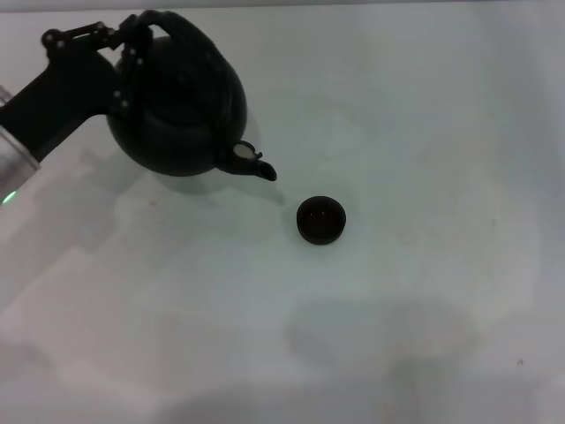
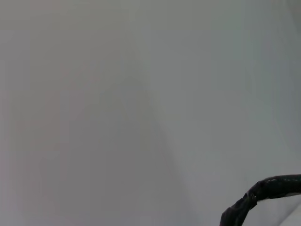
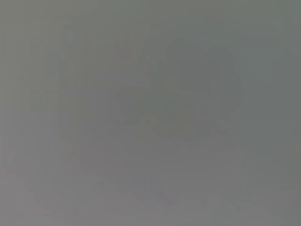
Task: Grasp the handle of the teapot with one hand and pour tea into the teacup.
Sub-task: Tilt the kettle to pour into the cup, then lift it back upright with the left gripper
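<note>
Two dark things sit in the head view on a pale counter, whose near part is bare apart from soft shadows. Nearest of the two is the teacup, a small round dark bowl standing upright near the middle of the counter, its glossy inside facing up. Just beyond it to the left, close but apart from it, the spout of the teapot points down and right toward the cup. The teapot is a large round matte black pot at the far left, tipped toward its spout, with a pale spot showing beside the spout's base. Its shadow falls on the counter below and left of it. Over its far side arches the handle, thin and dark. The left tool comes in from the left edge on a black arm with a silver cuff and is pinching that handle at its left end. The left wrist view shows only pale counter and a piece of the dark rough handle at one corner. No part of the right tool shows anywhere; its wrist view is plain grey.
</note>
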Robot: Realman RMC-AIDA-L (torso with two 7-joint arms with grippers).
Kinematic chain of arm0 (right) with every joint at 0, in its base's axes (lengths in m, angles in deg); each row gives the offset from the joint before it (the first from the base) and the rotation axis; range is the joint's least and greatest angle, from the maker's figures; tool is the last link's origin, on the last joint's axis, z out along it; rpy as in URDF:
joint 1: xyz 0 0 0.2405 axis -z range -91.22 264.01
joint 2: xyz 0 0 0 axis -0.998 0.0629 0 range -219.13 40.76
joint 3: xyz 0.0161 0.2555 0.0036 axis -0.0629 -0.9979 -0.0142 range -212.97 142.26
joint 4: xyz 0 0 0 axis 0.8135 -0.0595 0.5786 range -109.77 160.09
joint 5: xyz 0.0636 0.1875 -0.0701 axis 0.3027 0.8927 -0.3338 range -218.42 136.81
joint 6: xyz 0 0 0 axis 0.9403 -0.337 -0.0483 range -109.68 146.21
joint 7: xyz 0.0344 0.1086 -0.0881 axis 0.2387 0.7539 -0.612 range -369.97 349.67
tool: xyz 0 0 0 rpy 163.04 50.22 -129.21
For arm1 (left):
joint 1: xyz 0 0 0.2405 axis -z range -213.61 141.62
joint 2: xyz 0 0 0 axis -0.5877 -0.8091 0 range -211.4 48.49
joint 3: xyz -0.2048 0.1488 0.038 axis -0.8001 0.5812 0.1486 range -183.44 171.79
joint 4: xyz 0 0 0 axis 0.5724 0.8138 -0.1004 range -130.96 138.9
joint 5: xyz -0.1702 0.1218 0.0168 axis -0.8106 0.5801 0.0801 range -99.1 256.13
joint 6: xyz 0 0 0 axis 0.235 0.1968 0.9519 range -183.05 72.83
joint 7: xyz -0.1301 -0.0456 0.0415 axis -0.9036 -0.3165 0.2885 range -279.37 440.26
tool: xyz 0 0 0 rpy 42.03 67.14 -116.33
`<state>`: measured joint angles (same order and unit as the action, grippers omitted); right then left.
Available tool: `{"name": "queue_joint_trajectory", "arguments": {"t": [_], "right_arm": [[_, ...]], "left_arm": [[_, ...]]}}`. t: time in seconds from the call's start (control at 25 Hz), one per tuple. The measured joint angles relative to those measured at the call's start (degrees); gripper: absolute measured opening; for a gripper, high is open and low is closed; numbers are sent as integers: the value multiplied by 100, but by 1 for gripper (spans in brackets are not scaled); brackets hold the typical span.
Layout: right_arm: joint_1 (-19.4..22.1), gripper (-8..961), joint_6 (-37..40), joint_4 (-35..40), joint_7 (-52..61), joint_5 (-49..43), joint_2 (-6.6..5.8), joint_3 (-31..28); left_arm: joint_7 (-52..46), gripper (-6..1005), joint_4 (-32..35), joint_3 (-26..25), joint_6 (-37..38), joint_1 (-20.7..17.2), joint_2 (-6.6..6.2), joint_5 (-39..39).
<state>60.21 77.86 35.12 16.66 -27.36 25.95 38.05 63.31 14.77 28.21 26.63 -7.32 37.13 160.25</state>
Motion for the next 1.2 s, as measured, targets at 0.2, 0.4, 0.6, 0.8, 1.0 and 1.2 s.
{"name": "queue_joint_trajectory", "arguments": {"t": [0.2,0.4,0.6,0.8,1.0,1.2], "right_arm": [[-2,837,39,40,-28,-33,0,362],[-43,837,149,73,-71,-275,-45,947],[-76,838,-154,340,-10,-1136,-54,1016],[-123,838,-511,503,24,-1377,-23,1027],[-120,838,-512,506,32,-1352,-17,1010],[-115,838,-535,507,39,-1335,-12,1008]], "left_arm": [[81,111,0,62,-156,72,15,51],[84,109,0,71,-233,109,15,77],[121,108,1,70,-252,138,7,163],[333,107,2,67,-257,157,9,177],[360,106,1,67,-264,212,17,184],[396,105,2,74,-377,398,12,190]]}}
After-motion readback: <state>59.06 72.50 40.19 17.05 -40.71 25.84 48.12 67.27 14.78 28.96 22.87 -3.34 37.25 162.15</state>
